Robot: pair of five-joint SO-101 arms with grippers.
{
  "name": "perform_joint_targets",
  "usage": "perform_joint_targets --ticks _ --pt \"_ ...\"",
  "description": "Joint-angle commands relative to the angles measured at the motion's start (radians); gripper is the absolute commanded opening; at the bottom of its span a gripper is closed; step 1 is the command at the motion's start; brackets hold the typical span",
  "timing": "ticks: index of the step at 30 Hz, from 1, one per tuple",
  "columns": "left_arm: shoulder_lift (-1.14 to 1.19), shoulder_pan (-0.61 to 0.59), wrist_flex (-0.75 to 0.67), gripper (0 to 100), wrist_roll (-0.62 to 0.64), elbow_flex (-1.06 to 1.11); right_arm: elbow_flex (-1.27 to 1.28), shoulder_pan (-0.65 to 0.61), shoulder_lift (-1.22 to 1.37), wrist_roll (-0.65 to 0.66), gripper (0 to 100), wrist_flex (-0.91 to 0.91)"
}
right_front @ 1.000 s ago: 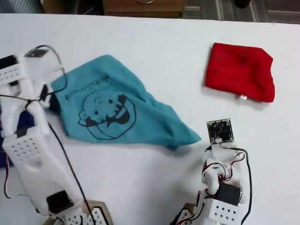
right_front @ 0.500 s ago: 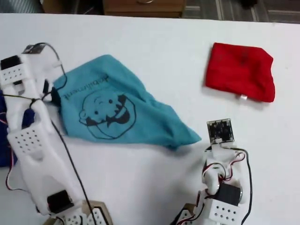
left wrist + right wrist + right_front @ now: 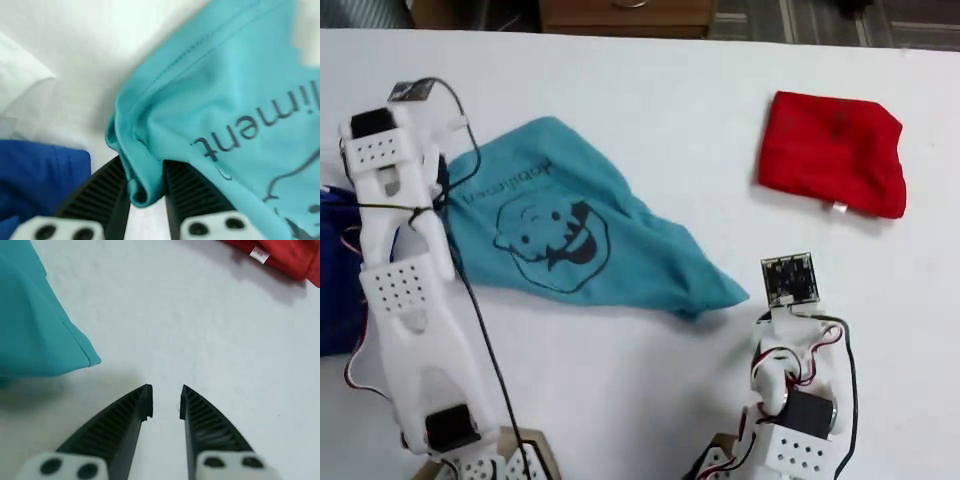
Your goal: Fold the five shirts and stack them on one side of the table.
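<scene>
Right gripper point(image 3: 166, 402), lower right of the high view: jaws narrowly parted, nothing between them, over the bare white table point(image 3: 650, 90). The pointed corner of the teal shirt point(image 3: 580, 240) lies near it, not touching. Left gripper point(image 3: 145, 185), left of frame: jaws clamped on a bunched fold at the teal shirt's left edge. That shirt lies crumpled at centre-left, print uppermost. Blue shirt point(image 3: 335, 265) at the left edge, beside the left arm. Red shirt point(image 3: 832, 152), folded, upper right, well apart.

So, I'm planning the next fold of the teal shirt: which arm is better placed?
Left, probably. The left gripper is shut on the teal shirt at its bunched edge, while the right gripper sits open over bare table, apart from the cloth.
</scene>
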Motion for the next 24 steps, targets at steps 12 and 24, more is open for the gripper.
perform_joint_targets --ticks 12,24 --pt "-0.206 0.095 0.095 2 0.011 -0.257 0.008 -0.012 -0.019 -0.008 9.8 -0.015" --pt "-0.918 0.241 0.087 2 0.087 0.476 0.008 -0.036 -0.019 0.000 15.2 -0.019"
